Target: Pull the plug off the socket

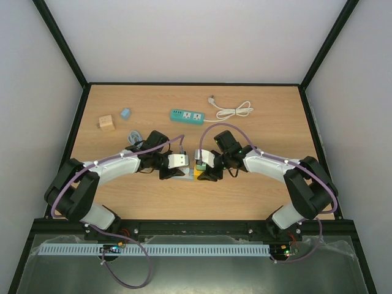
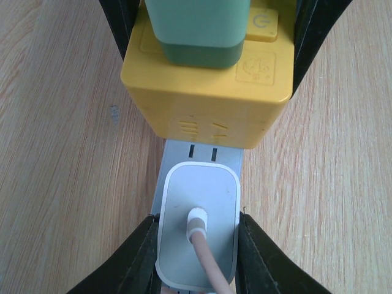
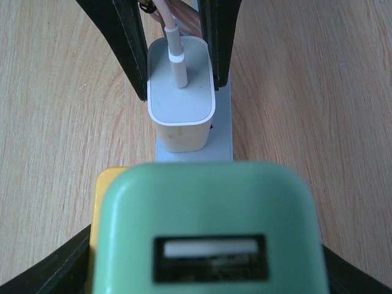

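A white plug (image 2: 199, 196) with a pinkish cable sits in a pale blue-grey socket strip (image 2: 184, 150). My left gripper (image 2: 197, 245) is shut on the plug, one black finger pressed on each side. Beyond it stands a yellow socket cube (image 2: 202, 104) with a green USB adapter (image 2: 199, 30) on top. My right gripper (image 3: 205, 269) is shut on the cube, its fingers (image 2: 122, 30) against both side walls. From the right wrist, the adapter (image 3: 208, 202) fills the foreground and the plug (image 3: 180, 116) stands behind it. In the top view both grippers (image 1: 174, 164) (image 1: 205, 168) meet mid-table.
At the back lies a green power strip (image 1: 187, 115) with a coiled white cable (image 1: 233, 111). A wooden block (image 1: 106, 123), a small blue piece (image 1: 125, 113) and a grey cable coil (image 1: 133, 136) lie back left. Black frame rails border the table.
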Robot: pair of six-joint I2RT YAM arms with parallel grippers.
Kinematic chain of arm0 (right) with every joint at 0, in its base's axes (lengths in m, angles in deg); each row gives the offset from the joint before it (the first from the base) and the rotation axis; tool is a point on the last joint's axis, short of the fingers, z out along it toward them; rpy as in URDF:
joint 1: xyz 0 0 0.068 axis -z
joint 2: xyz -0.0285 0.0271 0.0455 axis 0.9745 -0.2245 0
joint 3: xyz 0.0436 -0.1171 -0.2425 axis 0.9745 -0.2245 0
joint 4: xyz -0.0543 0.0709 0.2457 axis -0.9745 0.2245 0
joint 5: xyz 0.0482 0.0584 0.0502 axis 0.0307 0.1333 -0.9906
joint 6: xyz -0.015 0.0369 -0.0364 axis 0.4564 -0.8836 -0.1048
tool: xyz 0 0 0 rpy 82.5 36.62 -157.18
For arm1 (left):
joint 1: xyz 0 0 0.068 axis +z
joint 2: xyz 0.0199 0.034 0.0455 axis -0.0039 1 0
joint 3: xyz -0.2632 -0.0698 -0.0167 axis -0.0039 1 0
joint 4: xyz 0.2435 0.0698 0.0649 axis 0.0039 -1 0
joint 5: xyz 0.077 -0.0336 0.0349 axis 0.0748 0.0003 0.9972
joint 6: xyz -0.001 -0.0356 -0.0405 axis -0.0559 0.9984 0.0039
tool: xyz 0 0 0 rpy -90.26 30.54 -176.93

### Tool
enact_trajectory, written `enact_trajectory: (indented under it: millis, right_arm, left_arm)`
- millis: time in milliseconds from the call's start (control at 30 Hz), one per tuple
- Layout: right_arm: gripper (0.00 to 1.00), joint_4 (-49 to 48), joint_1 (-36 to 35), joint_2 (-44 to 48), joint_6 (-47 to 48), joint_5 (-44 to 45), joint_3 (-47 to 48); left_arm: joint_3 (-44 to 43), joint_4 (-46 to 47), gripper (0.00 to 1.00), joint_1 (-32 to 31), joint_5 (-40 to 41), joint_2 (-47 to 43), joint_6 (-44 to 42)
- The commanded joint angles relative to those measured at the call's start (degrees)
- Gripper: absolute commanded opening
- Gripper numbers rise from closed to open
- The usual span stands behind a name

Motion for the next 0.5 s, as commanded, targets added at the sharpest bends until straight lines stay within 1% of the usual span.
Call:
enact_trajectory:
  millis: [0,267,467]
  right_arm:
    - [0.20,-5.46,0.19,-3.76,2.51,10.99,0.37]
    - [0.18,-5.18,0.19,-4.97,2.82,13.97,0.65]
    - [0.17,-4.81,0.20,-5.92,2.46,14.88,1.26]
  left_arm:
    - [-1.66,2.46,0.18,0.68,-3.39,-1.60,1.58]
    - [-3.78,1.71,0.16,1.28,-5.82,-1.68,3.57]
    - [-5.30,-0.04,0.16,1.36,-4.02,-2.19,2.32]
